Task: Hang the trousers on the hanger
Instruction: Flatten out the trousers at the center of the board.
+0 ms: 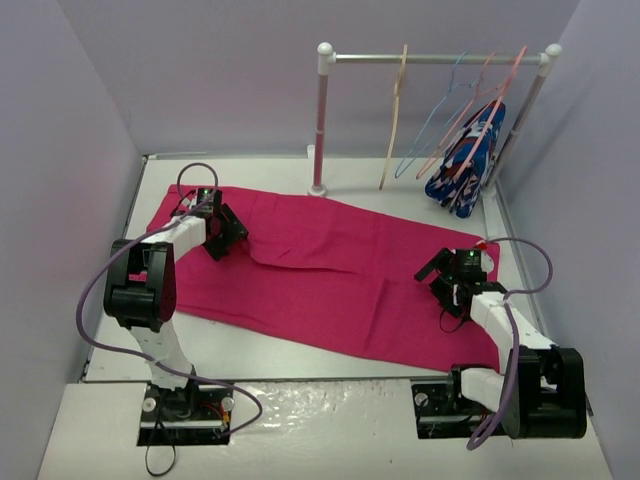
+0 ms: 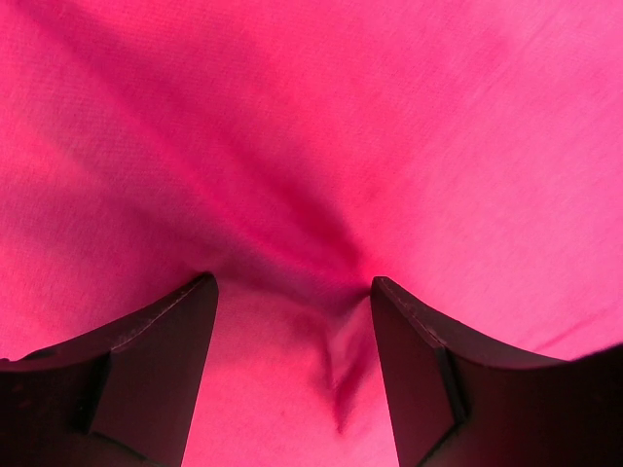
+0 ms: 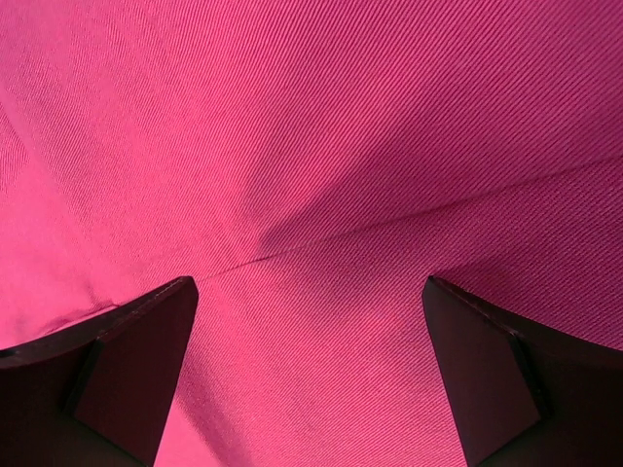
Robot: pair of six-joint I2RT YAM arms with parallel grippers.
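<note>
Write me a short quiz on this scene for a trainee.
1. True or false: the trousers hang on the hanger.
2. Where is the hanger? A: flat on the table. B: hooked on the rail. C: held in an end effector.
3. Fill in: the right end effector stands wide ___ over the pink cloth.
Key: 1 false, they lie spread on the table; 2 B; 3 open.
</note>
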